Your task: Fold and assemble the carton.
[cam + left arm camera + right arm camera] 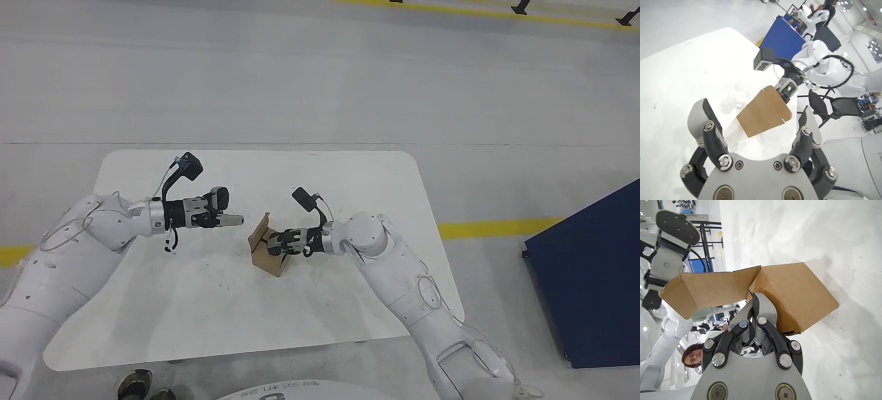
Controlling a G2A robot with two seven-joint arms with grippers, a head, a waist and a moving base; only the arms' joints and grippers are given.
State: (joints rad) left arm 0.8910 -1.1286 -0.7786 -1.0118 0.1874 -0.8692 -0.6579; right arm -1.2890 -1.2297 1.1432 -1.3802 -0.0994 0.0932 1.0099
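Pinching one wall of the carton [795, 294] in the right claw [753, 298], pressed together on the cardboard edge. Holding the carton tilted and part-folded just ahead of that claw, low over the table [330, 180]. Hovering with the left claw [755, 111] spread wide, near the carton's loose flaps yet apart from them, facing the right claw across it.

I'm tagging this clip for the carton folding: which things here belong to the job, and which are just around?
Job: carton, pinched in the shut right hand; open left hand, apart from it; white table.
Just around: blue panel; black folding chair; yellow floor line.
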